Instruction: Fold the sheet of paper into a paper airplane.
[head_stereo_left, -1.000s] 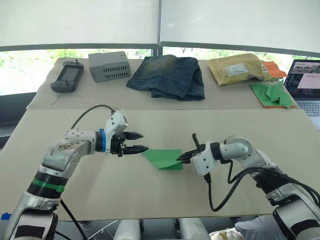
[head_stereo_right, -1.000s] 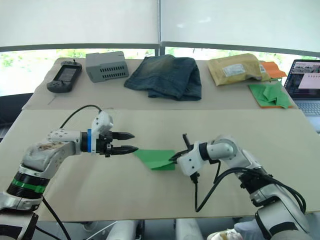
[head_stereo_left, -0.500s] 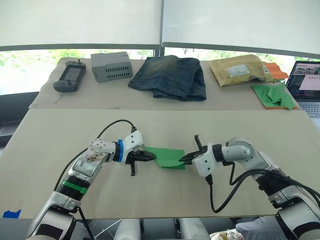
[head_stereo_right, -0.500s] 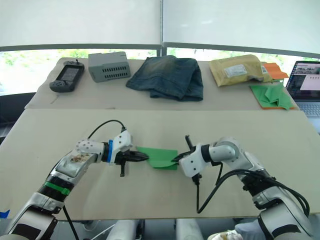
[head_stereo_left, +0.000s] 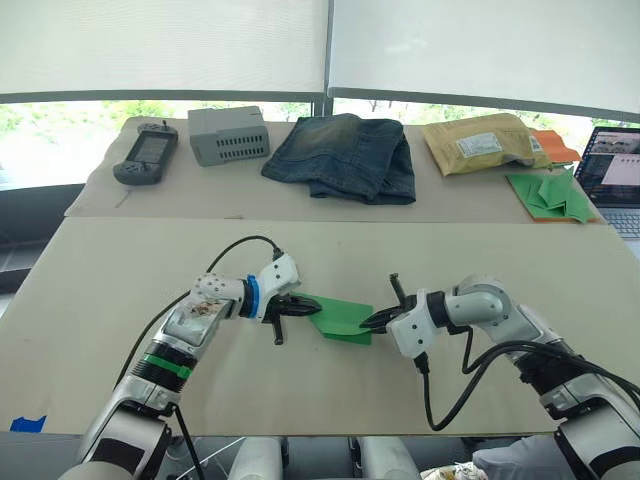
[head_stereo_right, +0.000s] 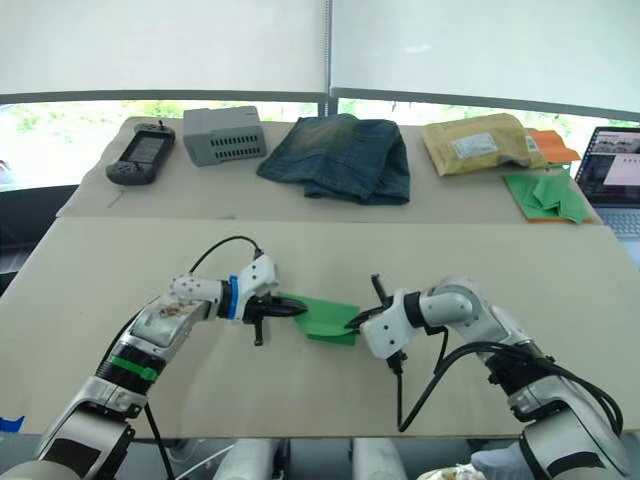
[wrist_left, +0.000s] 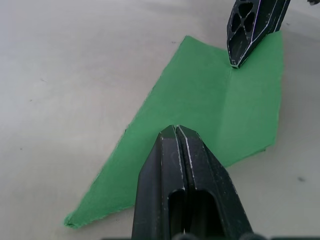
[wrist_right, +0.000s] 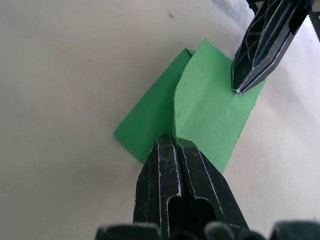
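- Your paper airplane (head_stereo_left: 340, 317) was one piece of bright green paper, folded into a layered wedge that narrowed to a point toward the left of the frame and ended in a wider, cut-off edge on the right.
- It lay flat on the beige table (head_stereo_left: 120, 270), just below the middle of the left eye view, between your two grippers.
- In the right wrist view a raised fold ran along its length, with a second layer showing beneath one side.
- Your left gripper (head_stereo_left: 296, 308) had its two black fingers pressed together, their tips resting on the pointed end of the paper; I could not tell whether any paper was pinched between them.
- Your right gripper (head_stereo_left: 376, 319) also had its fingers together, with the tip at the fold on the wide end; again a pinch could not be confirmed.
- Along the far table, across the upper part of the frame, you had one handheld device (head_stereo_left: 145, 155), one grey box (head_stereo_left: 229, 134), one pair of folded jeans (head_stereo_left: 345, 155) and one yellow padded envelope (head_stereo_left: 480, 143).
- At the upper right lay one heap of green paper pieces (head_stereo_left: 552, 193) and one laptop (head_stereo_left: 617, 180), partly cut off by the frame edge.
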